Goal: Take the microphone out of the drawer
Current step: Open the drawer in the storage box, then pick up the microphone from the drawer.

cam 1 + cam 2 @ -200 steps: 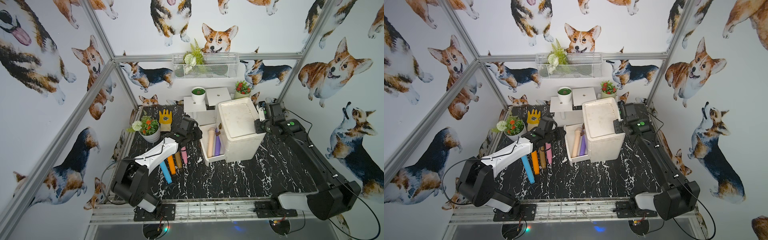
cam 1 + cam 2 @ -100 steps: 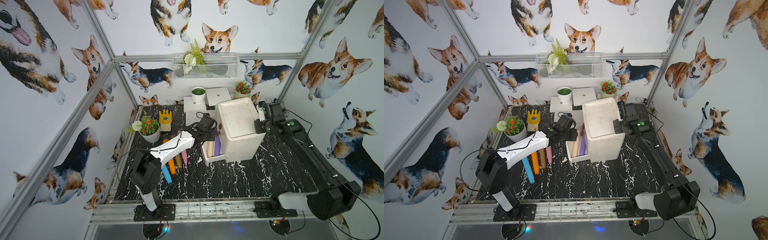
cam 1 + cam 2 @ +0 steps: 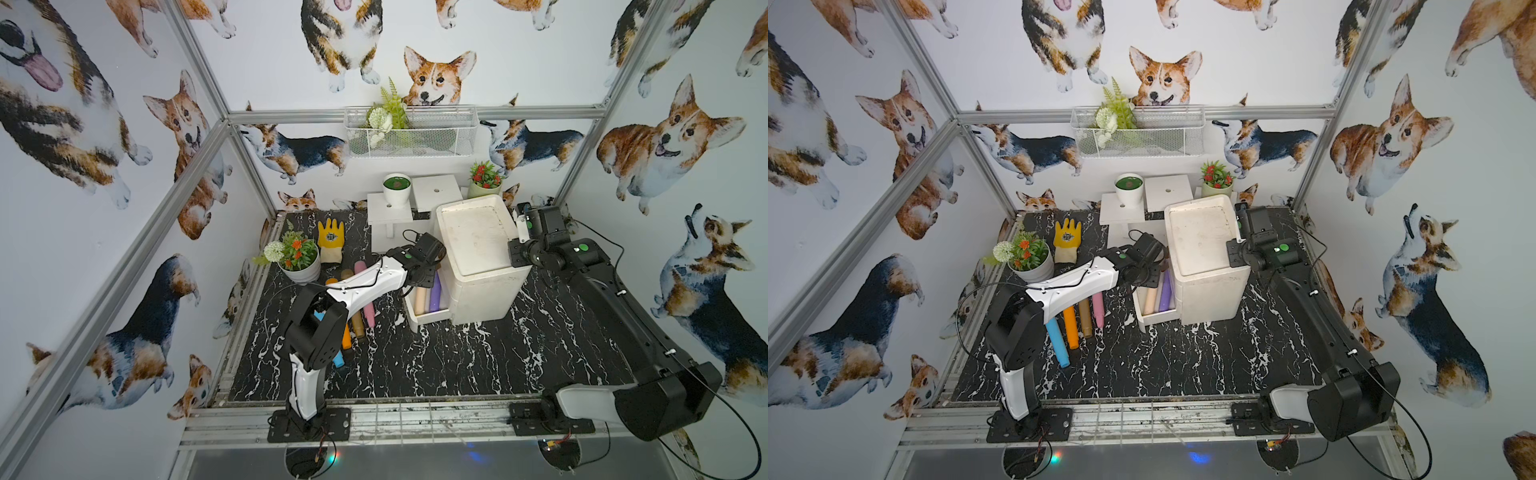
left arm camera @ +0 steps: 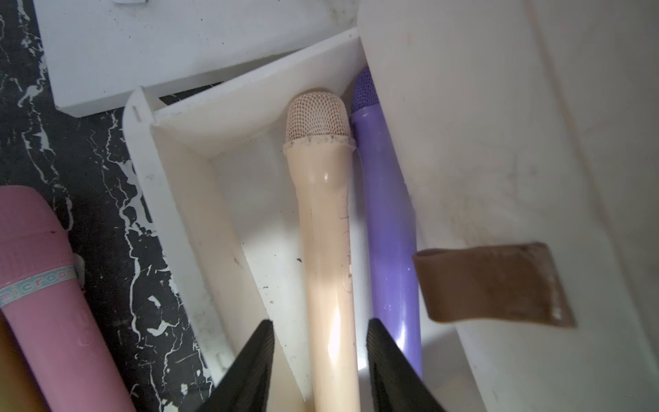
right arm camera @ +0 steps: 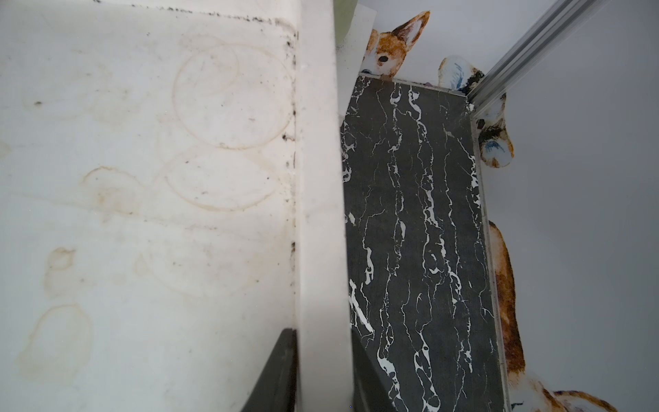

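- My left claw [image 4: 319, 323] is released. Its two black jaws stand on either side of the handle of the cream plastic microphone with a mesh head [image 4: 328, 232], with a small gap on each side, so nothing is grasped yet.
- This microphone lies in the open white plastic drawer [image 4: 167, 199], which is pulled out to the left of the white plastic cabinet [image 3: 478, 249].
- A purple plastic microphone [image 4: 388, 214] lies just beside it on the right.
- To do this step well, I think I should go lower, keep my right jaw between cream and purple, close firmly, then lift straight up.
- I judge that the jaw could catch the purple one or the brown tab [image 4: 492, 285] on the cabinet.
- My right claw [image 5: 321, 333] is clenched on the raised rim of the cabinet, probably to steady it.
- A pink plastic microphone [image 4: 46, 285] lies on the black marble tabletop [image 3: 457, 365], left of the drawer.
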Motion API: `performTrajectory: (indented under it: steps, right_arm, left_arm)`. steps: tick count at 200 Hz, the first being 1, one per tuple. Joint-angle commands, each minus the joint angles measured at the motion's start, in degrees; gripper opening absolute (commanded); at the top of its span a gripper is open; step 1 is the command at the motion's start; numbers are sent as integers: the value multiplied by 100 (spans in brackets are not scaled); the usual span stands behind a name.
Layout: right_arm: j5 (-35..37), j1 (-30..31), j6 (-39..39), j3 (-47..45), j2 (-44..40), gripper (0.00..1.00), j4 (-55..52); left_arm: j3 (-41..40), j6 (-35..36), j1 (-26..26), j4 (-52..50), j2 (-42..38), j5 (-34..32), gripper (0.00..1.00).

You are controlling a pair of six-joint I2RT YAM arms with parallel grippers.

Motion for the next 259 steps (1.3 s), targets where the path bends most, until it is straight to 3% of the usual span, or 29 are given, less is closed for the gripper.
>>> performTrajectory:
  steps: [1, 130, 210, 259]
  right_arm:
    - [-330, 33, -46, -169, 136, 25, -1486]
    - [-363, 40, -57, -169, 159, 26, -1474]
    - [-361, 42, -46, -187, 140, 26, -1465]
    - [-360, 55, -50, -184, 156, 26, -1465]
  left_arm:
    - [112, -46, -16, -74, 138, -88, 46]
    - [440, -175, -27, -284, 1006, -62, 47]
    - [170, -403, -110, -238, 759, -437, 45]
    - [117, -438, -144, -76, 768, -327, 45]
